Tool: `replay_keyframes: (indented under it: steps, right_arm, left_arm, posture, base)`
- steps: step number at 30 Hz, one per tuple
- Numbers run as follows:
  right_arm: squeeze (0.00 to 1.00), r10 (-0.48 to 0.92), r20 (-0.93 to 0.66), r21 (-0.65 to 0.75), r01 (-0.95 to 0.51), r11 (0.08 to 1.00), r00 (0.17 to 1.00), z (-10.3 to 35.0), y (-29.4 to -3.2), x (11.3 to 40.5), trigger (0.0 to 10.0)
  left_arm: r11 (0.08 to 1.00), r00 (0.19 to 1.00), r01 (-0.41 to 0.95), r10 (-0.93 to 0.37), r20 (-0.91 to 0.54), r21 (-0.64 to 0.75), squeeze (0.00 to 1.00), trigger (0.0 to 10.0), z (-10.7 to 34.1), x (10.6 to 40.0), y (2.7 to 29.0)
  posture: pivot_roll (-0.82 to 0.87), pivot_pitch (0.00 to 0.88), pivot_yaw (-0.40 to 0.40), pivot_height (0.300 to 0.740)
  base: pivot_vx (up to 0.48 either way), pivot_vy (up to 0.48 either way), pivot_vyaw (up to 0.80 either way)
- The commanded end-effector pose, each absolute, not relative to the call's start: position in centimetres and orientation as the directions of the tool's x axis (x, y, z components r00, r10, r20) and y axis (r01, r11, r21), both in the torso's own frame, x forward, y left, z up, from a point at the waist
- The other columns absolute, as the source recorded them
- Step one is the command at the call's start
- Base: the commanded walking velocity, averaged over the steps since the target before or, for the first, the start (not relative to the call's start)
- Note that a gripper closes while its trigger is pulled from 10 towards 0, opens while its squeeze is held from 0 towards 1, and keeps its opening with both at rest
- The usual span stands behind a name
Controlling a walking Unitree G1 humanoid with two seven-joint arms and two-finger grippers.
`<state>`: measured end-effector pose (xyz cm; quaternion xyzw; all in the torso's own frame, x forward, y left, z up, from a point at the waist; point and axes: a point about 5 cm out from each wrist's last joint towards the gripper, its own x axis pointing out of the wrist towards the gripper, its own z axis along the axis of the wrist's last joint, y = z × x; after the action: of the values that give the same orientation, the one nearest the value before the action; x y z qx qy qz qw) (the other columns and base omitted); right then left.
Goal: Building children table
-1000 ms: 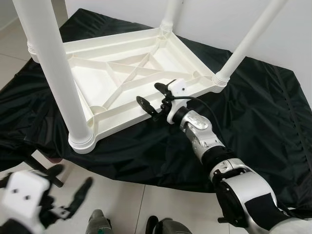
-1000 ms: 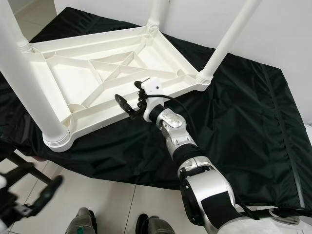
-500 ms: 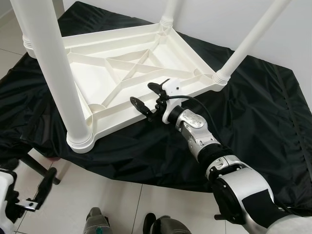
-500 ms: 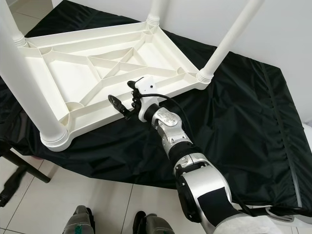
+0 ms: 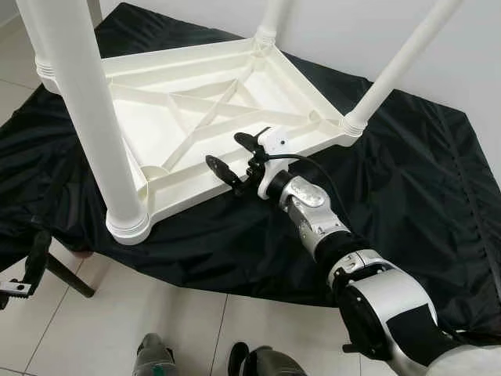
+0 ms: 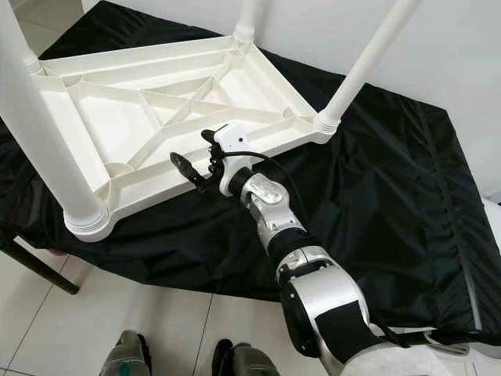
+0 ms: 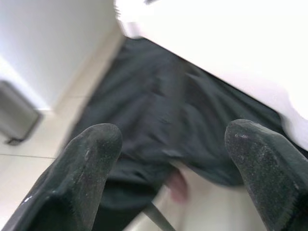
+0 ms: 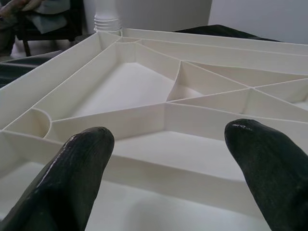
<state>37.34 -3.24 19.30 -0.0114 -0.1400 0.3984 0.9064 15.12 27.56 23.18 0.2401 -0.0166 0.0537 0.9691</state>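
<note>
Left hand (image 5: 19, 270) has moved out to the near left, fingers spread wide.
Right hand (image 5: 239, 160), fingers wide, hovers at the near rim of the upturned white table (image 5: 188, 117), legs up, on black cloth (image 5: 407, 180).

Pale tiled floor (image 5: 102, 337), white wall (image 5: 344, 31), black cloth (image 5: 407, 180) over a low surface.

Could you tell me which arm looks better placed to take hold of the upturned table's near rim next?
Probably the right. The right gripper is open at the table's near rim, fingers facing its ribbed underside. The left gripper hangs beside the black cloth, away from the table.
</note>
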Motion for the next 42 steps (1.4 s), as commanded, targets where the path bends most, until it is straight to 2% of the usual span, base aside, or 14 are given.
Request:
replay_keyframes:
  steps: [1,5,12,19,27,29,41,42]
  right_arm:
    - [0.0,0.712,0.237,-0.14,-0.702,0.699,0.661,19.0,-4.0,37.5,10.0]
    - [0.0,0.704,0.242,-0.142,-0.694,0.706,0.667,19.0,-4.3,37.5,10.0]
    - [0.0,0.662,0.253,-0.148,-0.648,0.747,0.706,19.1,-5.8,37.8,10.0]
    - [0.0,0.624,0.267,-0.155,-0.607,0.78,0.734,19.1,-7.1,38.0,10.0]
    - [0.0,0.586,0.278,-0.16,-0.564,0.81,0.761,19.4,-8.5,38.3,10.0]
    - [0.0,0.559,0.283,-0.161,-0.536,0.829,0.779,19.3,-9.1,38.3,10.0]
    - [0.0,0.48,0.296,-0.138,-0.46,0.877,0.826,19.0,-10.7,38.3,10.0]
    - [0.0,0.453,0.295,-0.128,-0.435,0.891,0.841,18.7,-11.2,38.2,10.0]
  left_arm:
    - [0.833,0.935,-0.353,0.317,0.157,0.426,0.0,10.0,23.3,15.4,28.7]
    - [0.846,0.937,-0.349,0.312,0.158,0.403,0.0,10.0,22.9,16.4,28.5]
    - [0.887,0.945,-0.324,0.284,0.165,0.33,0.0,10.0,21.8,20.0,28.1]
    - [0.904,0.947,-0.314,0.276,0.166,0.29,0.0,10.0,21.8,21.9,29.0]
    - [0.905,0.963,-0.262,0.223,0.152,0.335,0.0,10.0,21.8,24.9,29.5]
    - [0.916,0.968,-0.234,0.189,0.164,0.326,0.0,10.0,22.2,27.1,28.5]
    - [0.964,0.979,-0.09,0.041,0.197,0.249,0.0,10.0,22.6,30.2,23.6]
    - [0.973,0.982,-0.037,-0.006,0.187,0.226,0.0,10.0,22.2,30.8,22.0]
  posture:
    - [0.4,0.154,-0.222,0.74]
    - [0.38,0.148,-0.216,0.74]
    - [0.32,0.124,-0.192,0.74]
    - [0.28,0.116,-0.172,0.74]
    - [0.22,0.113,-0.143,0.74]
    - [0.2,0.106,-0.125,0.74]
    - [0.15,0.096,-0.074,0.74]
    - [0.15,0.096,-0.067,0.74]
  base:
    - [0.0,0.0,0.0]
    - [0.0,0.0,0.0]
    - [0.0,0.0,0.0]
    - [0.0,0.0,0.0]
    - [0.0,0.0,0.0]
    - [0.0,0.0,0.0]
    - [0.0,0.0,0.0]
    - [0.0,0.0,0.0]
